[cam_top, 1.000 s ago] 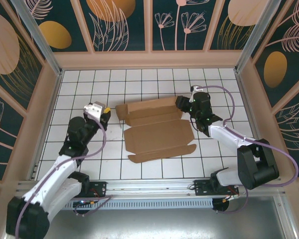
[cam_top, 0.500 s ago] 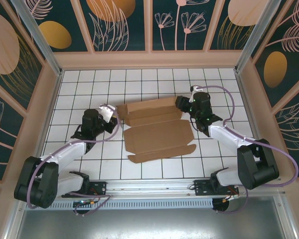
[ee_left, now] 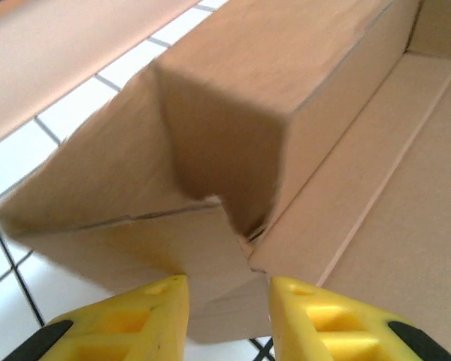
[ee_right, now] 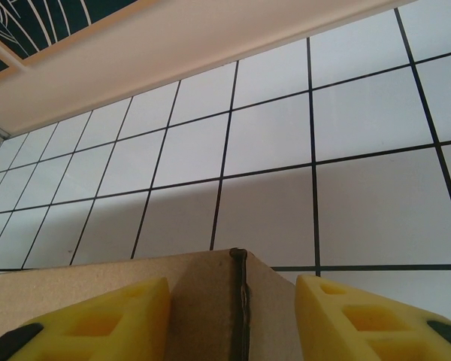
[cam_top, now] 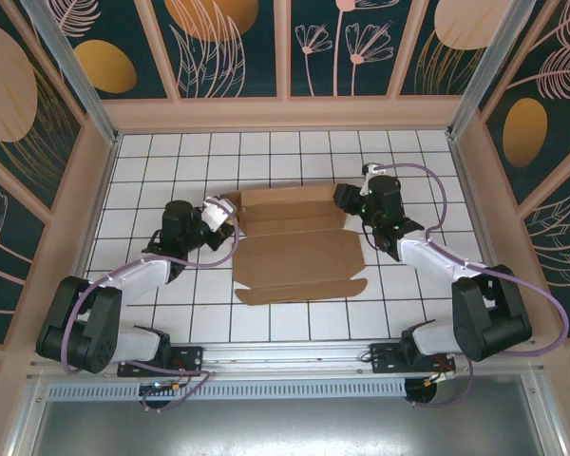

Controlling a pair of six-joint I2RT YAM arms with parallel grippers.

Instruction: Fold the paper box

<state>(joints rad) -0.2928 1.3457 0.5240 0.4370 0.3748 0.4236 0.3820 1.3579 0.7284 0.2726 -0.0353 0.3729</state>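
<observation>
Left jaws stand apart at the left end of the paper box (cam_top: 299, 256). Their yellow fingers (ee_left: 128, 323) sit either side of a loose corner flap (ee_left: 120, 188), and the gap is plainly wider than the sheet, so I record no grip there. Right jaws are part open at the right end of the raised far wall, with cardboard in the space between their fingers (ee_right: 98, 316). I judge that no hold.

Location: the box sits about the middle of the surface (cam_top: 152, 161), well clear of all four edges. Its far wall stands up as a folded-over strip. The floor panel and the near flap lie flat, the flap pointing toward the near edge. At the left end the corner flap is creased inward and tilted, not seated.

Handling, in my judgement: this is corrugated board, light and stiff across the panels, and it will bend willingly only along its creases. It is likely to slide on the smooth tiles if pushed from one side unopposed. A fold will probably spring back unless held or tucked. Pinching mid-panel risks a dent or a false crease. The best holds are the free edges of flaps and the wall ends, close to a crease, with the opposite arm bracing the box.
</observation>
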